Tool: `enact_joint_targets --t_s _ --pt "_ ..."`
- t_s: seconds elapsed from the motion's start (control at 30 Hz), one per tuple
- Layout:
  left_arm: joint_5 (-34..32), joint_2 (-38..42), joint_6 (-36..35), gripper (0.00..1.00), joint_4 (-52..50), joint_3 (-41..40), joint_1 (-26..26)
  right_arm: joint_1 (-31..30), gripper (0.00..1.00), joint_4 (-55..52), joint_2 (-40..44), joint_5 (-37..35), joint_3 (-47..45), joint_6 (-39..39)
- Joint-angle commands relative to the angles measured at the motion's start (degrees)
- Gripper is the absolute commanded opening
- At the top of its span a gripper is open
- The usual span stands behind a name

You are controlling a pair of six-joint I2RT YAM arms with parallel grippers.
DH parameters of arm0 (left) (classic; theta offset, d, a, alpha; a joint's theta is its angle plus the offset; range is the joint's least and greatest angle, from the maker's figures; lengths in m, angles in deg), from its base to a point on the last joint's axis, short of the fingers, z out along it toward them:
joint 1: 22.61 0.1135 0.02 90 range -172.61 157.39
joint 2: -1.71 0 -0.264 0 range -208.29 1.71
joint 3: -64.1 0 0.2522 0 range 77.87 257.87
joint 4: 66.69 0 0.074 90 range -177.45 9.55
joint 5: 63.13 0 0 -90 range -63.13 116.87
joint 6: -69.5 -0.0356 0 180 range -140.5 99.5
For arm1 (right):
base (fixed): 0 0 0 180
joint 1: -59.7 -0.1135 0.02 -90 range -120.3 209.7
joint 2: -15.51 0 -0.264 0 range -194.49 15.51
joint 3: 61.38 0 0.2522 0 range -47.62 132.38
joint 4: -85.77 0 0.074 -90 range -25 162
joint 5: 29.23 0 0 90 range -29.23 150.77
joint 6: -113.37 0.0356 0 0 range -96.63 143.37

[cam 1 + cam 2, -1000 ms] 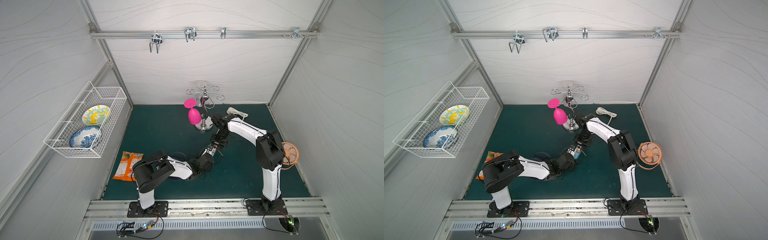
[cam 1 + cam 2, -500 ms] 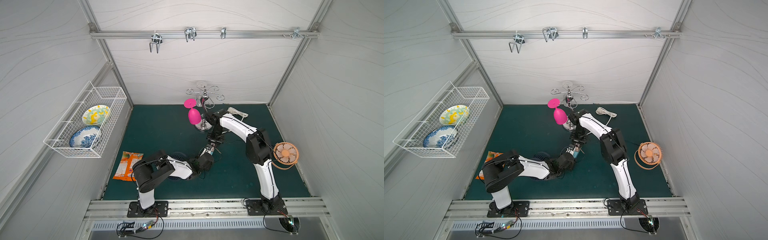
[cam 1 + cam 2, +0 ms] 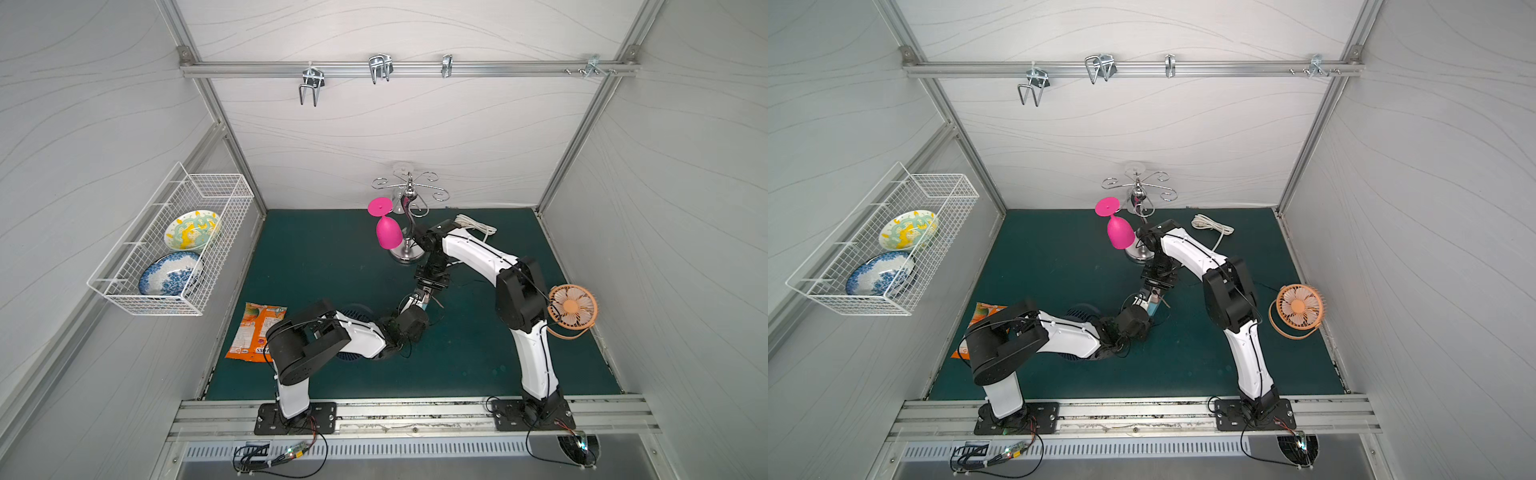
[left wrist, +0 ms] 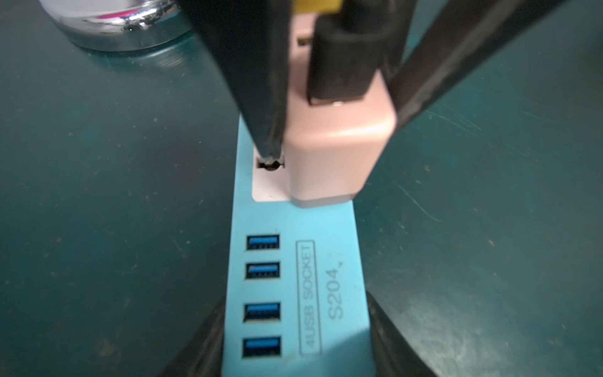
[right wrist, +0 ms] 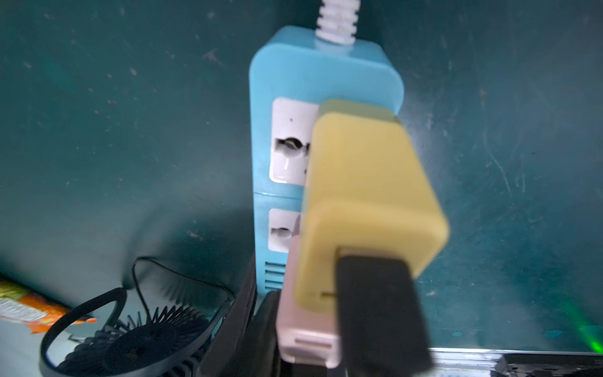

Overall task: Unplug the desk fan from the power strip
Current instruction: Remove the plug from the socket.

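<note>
Power strip: a short light-blue plastic power strip [image 4: 339, 228] with a white socket face is seen; two outlets, a row of four blue USB ports [image 4: 262, 271] and the print "4USB SOCKET S204" are carried on top.
Cord: a ribbed white cord [image 5: 337, 19] is led out of the end opposite the ports.
Position: the strip is laid flat on the dark-green table mat [image 3: 324, 249], mid-table between the two arms.
Left gripper: the left gripper [image 4: 295, 326] is clamped across the port end, one black finger on each long side.
Right gripper: the right gripper [image 4: 332, 137] is closed from above on a blocky plastic pink adapter [image 4: 329, 169], with one fingertip set on the socket face.
Pink adapter: it is seated in the outlet nearer the ports; a black USB plug [image 4: 342, 58] is inserted in its top.
In the way: a blocky plastic yellow adapter [image 5: 365, 182] is stood in the outlet nearer the cord, just beside the pink adapter, and much of the strip is hidden by it in the blurred right wrist view.
Close by: a round black plastic fan [image 5: 140, 342] is lain just beside the strip, partly under the left forearm. A chrome glass stand [image 4: 114, 19] is placed near the cord end, and a bright-pink plastic goblet [image 3: 388, 237] is hung upside down from it.
Farther off: a round orange plastic fan [image 3: 572, 307] is stood by the right wall, well apart. An orange foil snack packet [image 3: 257, 328] is lain at the left edge, and a white wire basket [image 3: 145, 300] is fixed to the left wall.
Cabling: which fan is fed by which adapter cannot be told.
</note>
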Motion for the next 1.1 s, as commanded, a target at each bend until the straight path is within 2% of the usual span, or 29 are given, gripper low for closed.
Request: enact_joint_targets --t_s 0.0,0.17,0.4,0.57,0.7,0.93,1.07 --pt "4.11 -1.00 -1.16 0.00 -1.60 0.35 -1.06 1.71 0.00 3.59 4.95 1.17 -2.73 -0.92" --pt "4.48 -0.95 -1.26 0.00 -1.70 0.75 -1.06 0.08 0.00 4.13 6.26 -2.22 -3.32 0.26" --pt "5.05 -1.57 -1.80 0.00 -2.18 1.60 -1.06 -2.98 0.00 -4.72 -2.59 -4.75 10.87 -2.18" --pt "5.49 -2.00 -1.52 0.00 -2.07 1.71 -1.14 -3.22 0.00 -4.78 -4.22 -3.64 12.47 -0.80" --pt "5.35 -2.08 -0.98 0.00 -1.89 1.58 -1.07 -3.00 0.00 -2.61 -2.73 -2.19 9.29 0.22" --pt "5.57 -1.78 -0.44 0.00 -1.53 0.41 -1.06 1.43 0.00 10.66 7.02 4.30 -7.80 5.70" --pt "5.89 -1.88 -0.55 0.00 -1.66 0.45 -1.01 1.47 0.00 8.96 7.28 1.79 -7.56 3.79"
